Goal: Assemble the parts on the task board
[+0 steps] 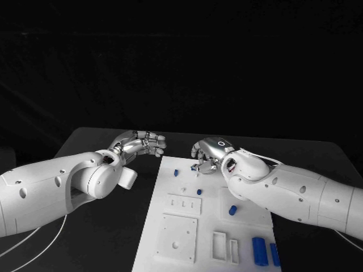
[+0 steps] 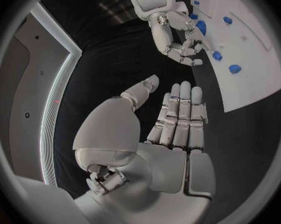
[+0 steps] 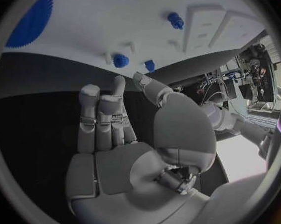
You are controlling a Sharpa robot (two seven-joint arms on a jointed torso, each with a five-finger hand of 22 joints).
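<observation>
Flat white plastic task board (image 1: 181, 238) lying lengthwise in the middle of the black worktop (image 1: 92, 141), with raised rectangular pockets and slots on its near half. 2 blue cylindrical parts (image 1: 260, 251) lying side by side at the board's near right corner. Smaller blue peg (image 1: 232, 210) standing right of centre, another small blue piece (image 1: 199, 192) just beyond it, and 1 more (image 1: 177, 172) near the far left edge. Large blue toothed gear (image 3: 30, 20) visible on the board in the right wrist view, plus a small blue gear (image 3: 120, 60) close to the fingertips.

Left robot hand (image 1: 139, 143) hovering over bare worktop just beyond the board's far left corner, fingers (image 2: 179, 115) straight and held together, thumb out to the side, nothing in the palm. Right robot hand (image 1: 209, 152) poised over the board's far end, fingers (image 3: 102, 115) curled downward, palm bare, gripping nothing. Both hands near each other, not touching.
</observation>
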